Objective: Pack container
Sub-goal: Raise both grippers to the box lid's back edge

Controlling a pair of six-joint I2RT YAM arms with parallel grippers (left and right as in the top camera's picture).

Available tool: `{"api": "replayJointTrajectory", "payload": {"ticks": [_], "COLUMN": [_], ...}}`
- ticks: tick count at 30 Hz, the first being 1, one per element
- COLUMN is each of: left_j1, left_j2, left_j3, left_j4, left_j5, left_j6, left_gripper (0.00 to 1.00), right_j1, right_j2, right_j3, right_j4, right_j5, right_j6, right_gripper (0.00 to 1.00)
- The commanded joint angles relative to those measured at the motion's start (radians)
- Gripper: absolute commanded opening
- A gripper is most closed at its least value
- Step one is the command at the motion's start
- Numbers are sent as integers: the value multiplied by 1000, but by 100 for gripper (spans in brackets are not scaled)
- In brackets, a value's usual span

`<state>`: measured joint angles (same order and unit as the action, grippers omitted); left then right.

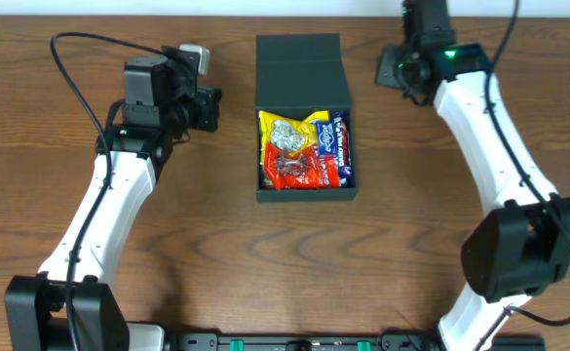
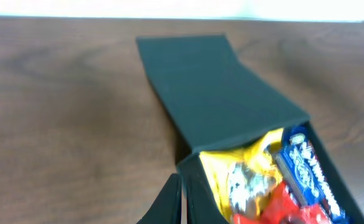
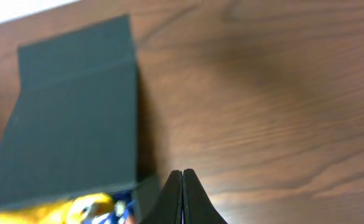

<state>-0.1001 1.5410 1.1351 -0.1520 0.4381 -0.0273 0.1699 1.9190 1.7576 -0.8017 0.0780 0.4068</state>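
The dark teal-green container (image 1: pixel 304 191) stands in the middle of the table with its hinged flap lid (image 1: pixel 302 68) open and lying back. Inside it lie yellow, red and blue snack packets (image 1: pixel 302 148). My left gripper (image 1: pixel 212 105) is shut and empty, just left of the container. In the left wrist view its fingertips (image 2: pixel 180 200) sit by the container's left wall (image 2: pixel 197 186). My right gripper (image 1: pixel 390 70) is shut and empty, right of the lid. In the right wrist view its fingertips (image 3: pixel 182 193) are beside the container (image 3: pixel 76 112).
Bare wooden tabletop (image 1: pixel 119 244) surrounds the container. Black cables arc over the table behind both arms, and the arm bases stand at the front edge.
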Motion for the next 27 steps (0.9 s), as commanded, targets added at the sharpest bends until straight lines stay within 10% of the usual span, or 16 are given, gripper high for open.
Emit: {"api": "replayJointTrajectory", "payload": {"ticks": [1, 15, 27], "left_j1": [2, 56, 93], "left_j2": [-11, 324, 818], "left_j3": [-10, 151, 757], "left_j4": [38, 109, -263], "left_j5": [-26, 56, 279], "left_j6": [-44, -241, -270], "left_gripper": [6, 6, 6], "right_j1": [-16, -29, -67], "right_j2": [-15, 115, 352], "right_j3": [-4, -4, -4], "right_j4": [-3, 94, 235], "right_j5": [-48, -288, -532], "right_j6": [-3, -34, 185], "right_gripper": [8, 2, 2]}}
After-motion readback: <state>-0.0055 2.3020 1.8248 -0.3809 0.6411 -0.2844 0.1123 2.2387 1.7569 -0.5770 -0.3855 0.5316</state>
